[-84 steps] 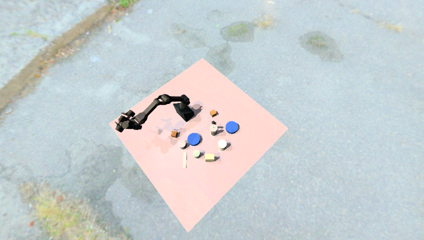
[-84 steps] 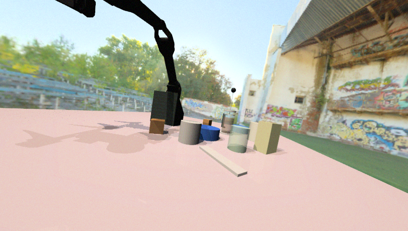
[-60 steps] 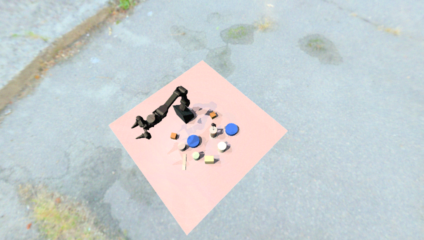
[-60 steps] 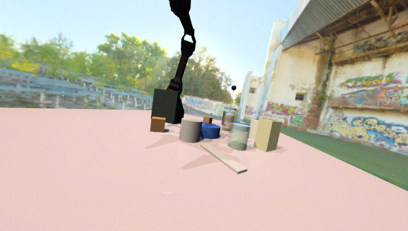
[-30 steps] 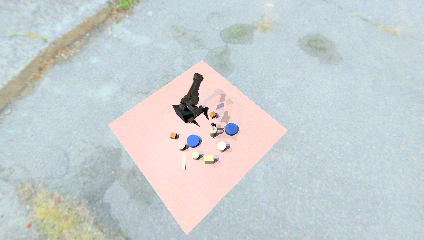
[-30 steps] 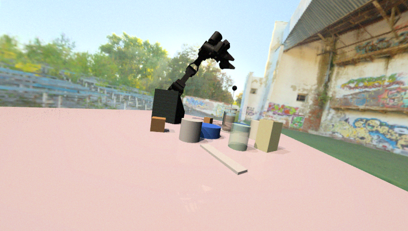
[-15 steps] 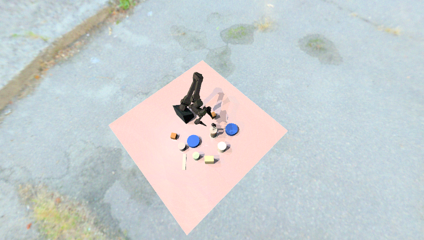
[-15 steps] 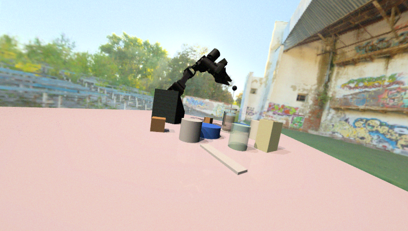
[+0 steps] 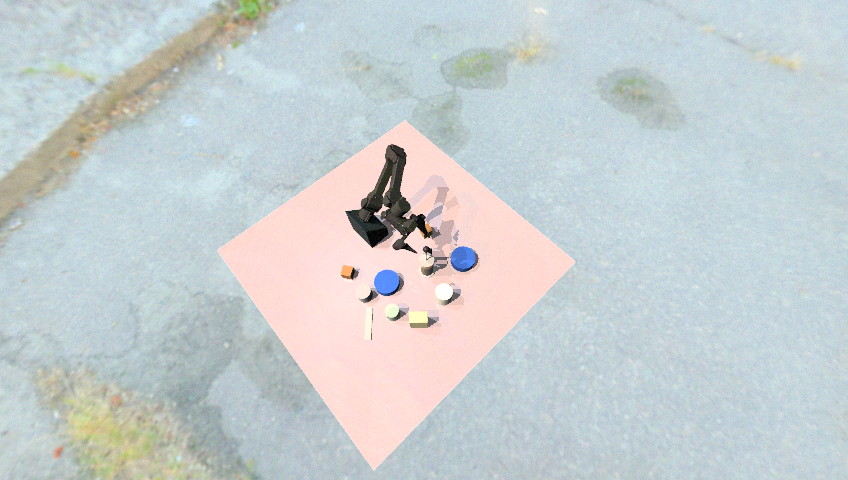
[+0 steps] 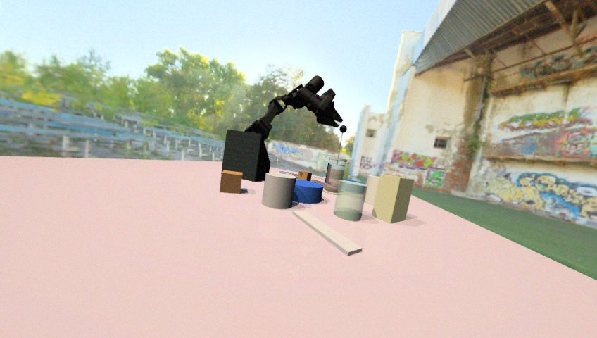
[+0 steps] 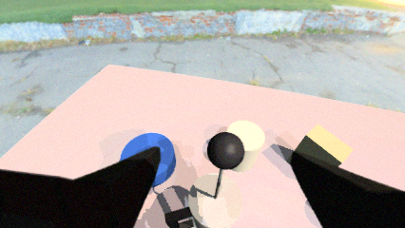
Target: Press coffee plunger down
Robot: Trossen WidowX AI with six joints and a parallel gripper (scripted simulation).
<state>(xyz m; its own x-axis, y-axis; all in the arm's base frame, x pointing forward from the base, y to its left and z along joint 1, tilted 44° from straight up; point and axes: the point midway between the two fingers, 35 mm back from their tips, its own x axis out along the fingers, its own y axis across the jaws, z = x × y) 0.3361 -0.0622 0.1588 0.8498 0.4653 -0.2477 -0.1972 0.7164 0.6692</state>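
Observation:
The coffee press (image 9: 426,267) (image 10: 334,177) (image 11: 216,206) stands upright, a see-through cylinder with brownish contents. Its round black plunger knob (image 9: 427,249) (image 10: 343,129) (image 11: 225,150) sits on a thin rod, high above the lid; the plunger is up. My gripper (image 9: 421,242) (image 10: 339,122) (image 11: 225,156) is open and empty. It points down at a slant, with its tips close to the knob, on the arm's side and at about knob height. In the wrist view the knob shows between the two fingers, without visible contact. Its exact distance from the tips is hard to tell.
A blue disc (image 9: 462,258) (image 11: 166,163) and a white cylinder (image 9: 443,293) (image 11: 246,138) stand near the press. Another blue disc (image 9: 386,282), a grey cylinder (image 10: 278,191), a greenish clear cylinder (image 10: 349,201), a yellow block (image 10: 391,198), a flat strip (image 10: 327,232) and orange cubes (image 9: 347,271) (image 10: 304,175) stand around.

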